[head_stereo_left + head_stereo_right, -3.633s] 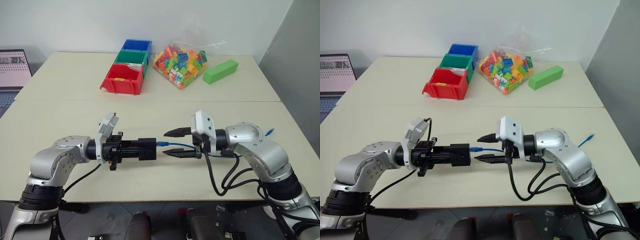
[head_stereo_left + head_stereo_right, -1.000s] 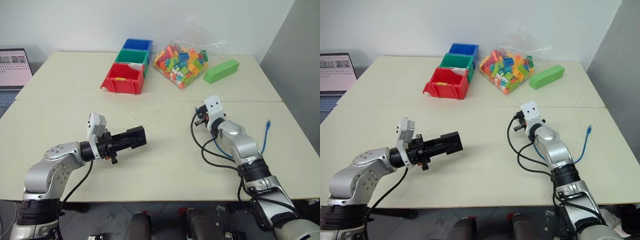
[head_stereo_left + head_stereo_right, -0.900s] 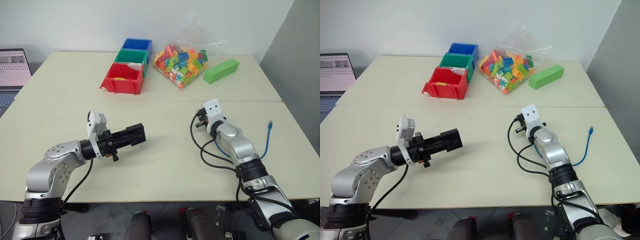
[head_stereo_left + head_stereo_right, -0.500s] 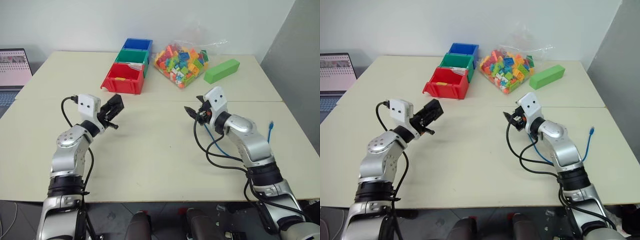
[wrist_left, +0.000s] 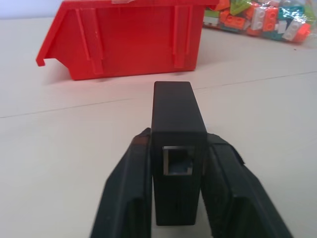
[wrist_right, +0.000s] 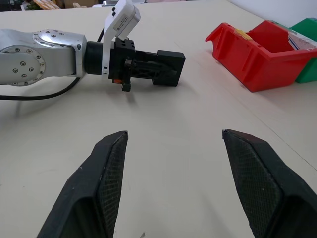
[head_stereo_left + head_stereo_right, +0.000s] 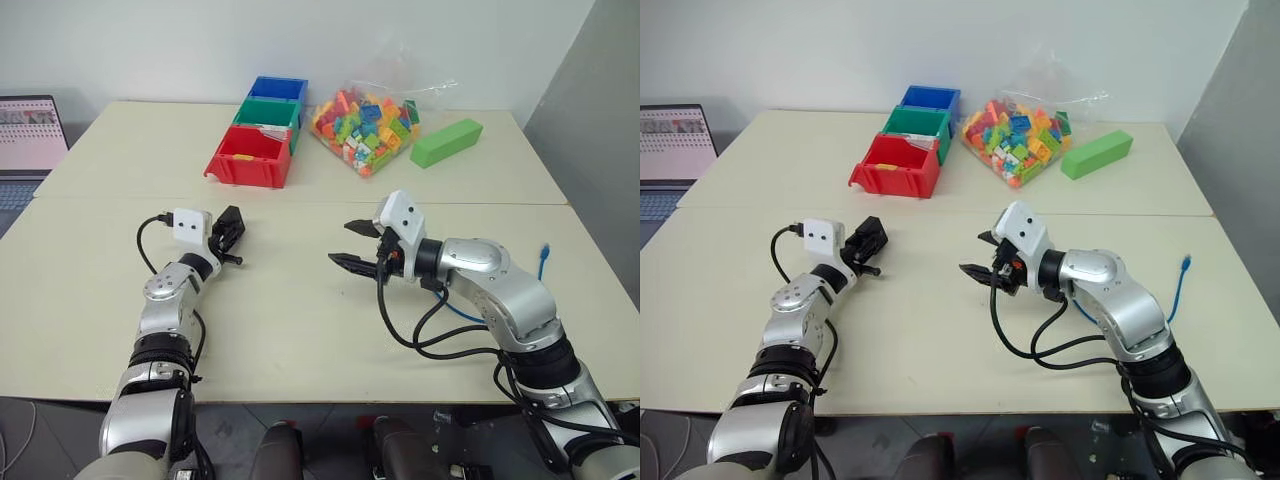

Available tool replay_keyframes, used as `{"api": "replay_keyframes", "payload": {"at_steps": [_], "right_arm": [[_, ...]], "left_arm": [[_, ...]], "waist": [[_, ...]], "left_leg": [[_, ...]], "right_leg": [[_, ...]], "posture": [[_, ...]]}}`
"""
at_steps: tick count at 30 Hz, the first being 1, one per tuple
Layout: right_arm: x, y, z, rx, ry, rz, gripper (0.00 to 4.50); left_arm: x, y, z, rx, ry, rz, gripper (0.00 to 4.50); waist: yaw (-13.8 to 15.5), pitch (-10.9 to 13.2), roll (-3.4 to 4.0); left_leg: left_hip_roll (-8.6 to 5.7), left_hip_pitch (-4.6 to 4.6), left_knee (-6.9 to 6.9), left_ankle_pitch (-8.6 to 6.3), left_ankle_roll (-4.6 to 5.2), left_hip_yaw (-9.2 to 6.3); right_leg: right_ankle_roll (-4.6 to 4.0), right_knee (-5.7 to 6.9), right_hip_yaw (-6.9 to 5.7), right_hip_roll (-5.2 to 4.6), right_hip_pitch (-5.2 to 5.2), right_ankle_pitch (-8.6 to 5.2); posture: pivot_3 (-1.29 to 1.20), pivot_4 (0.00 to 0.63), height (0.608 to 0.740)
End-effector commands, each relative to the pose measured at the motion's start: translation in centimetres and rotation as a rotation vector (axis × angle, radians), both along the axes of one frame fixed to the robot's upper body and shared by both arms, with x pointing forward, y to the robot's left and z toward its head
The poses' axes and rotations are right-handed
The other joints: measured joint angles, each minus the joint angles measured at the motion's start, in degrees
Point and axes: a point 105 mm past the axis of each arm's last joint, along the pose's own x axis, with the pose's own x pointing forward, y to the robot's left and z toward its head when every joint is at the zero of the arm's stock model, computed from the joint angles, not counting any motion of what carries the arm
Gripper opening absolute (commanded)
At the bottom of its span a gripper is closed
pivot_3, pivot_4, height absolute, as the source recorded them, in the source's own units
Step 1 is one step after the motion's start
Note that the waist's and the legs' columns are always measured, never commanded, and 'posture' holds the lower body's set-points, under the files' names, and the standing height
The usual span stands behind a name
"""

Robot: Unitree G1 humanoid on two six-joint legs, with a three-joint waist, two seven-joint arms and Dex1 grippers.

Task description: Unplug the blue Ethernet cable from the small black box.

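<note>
On the far left a laptop (image 7: 28,135) sits at the edge. My left gripper (image 5: 176,183) is low over the table (image 7: 300,320), and its two fingers (image 5: 126,198) are pressed on the sides of the black box (image 5: 177,144). I am holding the box. Its little square port faces my wrist camera, and no plug is in it. The box points at the red bin (image 7: 247,157), which is near it but not touching. Behind the red bin stand a green bin (image 7: 266,112) and a blue bin (image 7: 278,90) in a row.

In the middle of the table my right gripper (image 7: 354,246) is up in the air. Its fingers (image 6: 106,183) are wide apart and hold nothing. It points toward my left gripper.

At the back are a bag of bricks (image 7: 365,122) and a green block (image 7: 446,142). The blue cable (image 7: 542,262) lies on the table on the far right, by my right arm, well apart from the box.
</note>
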Motion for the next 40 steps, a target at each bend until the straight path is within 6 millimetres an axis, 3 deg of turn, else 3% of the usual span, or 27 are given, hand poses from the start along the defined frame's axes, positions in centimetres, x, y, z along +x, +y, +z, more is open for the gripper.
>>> {"api": "replay_keyframes", "payload": {"at_steps": [1,10,16,22,27,34,40], "right_arm": [[-0.6,0.5,1.4,0.01,-0.056,0.03,3.25],[-0.8,0.4,0.9,0.006,-0.037,0.025,3.25],[-0.7,-0.6,0.0,0.014,-0.011,-0.019,3.25],[-0.4,-2.6,-1.0,0.041,0.014,-0.084,3.25],[-1.0,-5.6,-0.3,0.031,0.032,-0.044,3.25],[-1.4,-8.1,0.6,-0.01,0.068,-0.011,3.25],[-1.2,-8.5,0.8,-0.016,0.061,-0.027,3.25]], "left_arm": [[0.0,-0.2,0.7,-0.02,-0.023,-0.035,2.4],[-2.1,1.5,0.1,0.008,0.005,0.028,4.27],[-5.6,3.3,0.3,0.106,0.118,0.04,4.27],[-10.3,3.4,3.2,0.166,0.166,-0.111,4.27],[-13.4,3.2,5.3,0.26,0.223,-0.255,4.27],[-14.2,3.8,7.2,0.293,0.251,-0.296,4.27],[-13.5,4.0,8.2,0.295,0.196,-0.273,4.27]], "waist": [[0.0,0.0,0.0],[-0.23,0.0,0.0],[-0.79,-0.01,-0.02],[-0.99,-0.01,-0.02],[-0.81,0.04,0.01],[-1.05,0.1,0.03],[-1.13,0.11,0.02]], "left_leg": [[0.0,0.0,0.0,0.0,0.0,0.0],[0.02,0.01,0.0,0.0,0.0,-0.01],[0.04,0.04,-0.02,0.0,0.0,-0.04],[0.04,0.04,-0.04,0.0,-0.01,-0.07],[0.01,0.06,-0.05,0.0,0.0,-0.07],[0.05,0.11,-0.09,-0.01,0.01,-0.04],[0.05,0.09,-0.12,-0.01,0.01,-0.03]], "right_leg": [[0.0,0.0,-0.01,0.0,0.0,0.0],[0.0,0.01,0.01,0.0,0.0,0.0],[0.01,0.03,0.06,-0.01,0.0,-0.01],[0.13,0.03,0.16,-0.06,0.01,-0.09],[0.21,-0.02,0.2,-0.1,0.02,-0.14],[0.14,-0.06,0.23,-0.06,0.02,-0.2],[0.14,-0.06,0.24,-0.05,-0.01,-0.21]], "posture": [[0.0,0.15,0.74],[0.0,0.15,0.74],[0.0,0.15,0.74],[0.0,0.15,0.74],[0.0,0.15,0.74],[0.0,0.15,0.74],[0.0,0.15,0.74]]}}
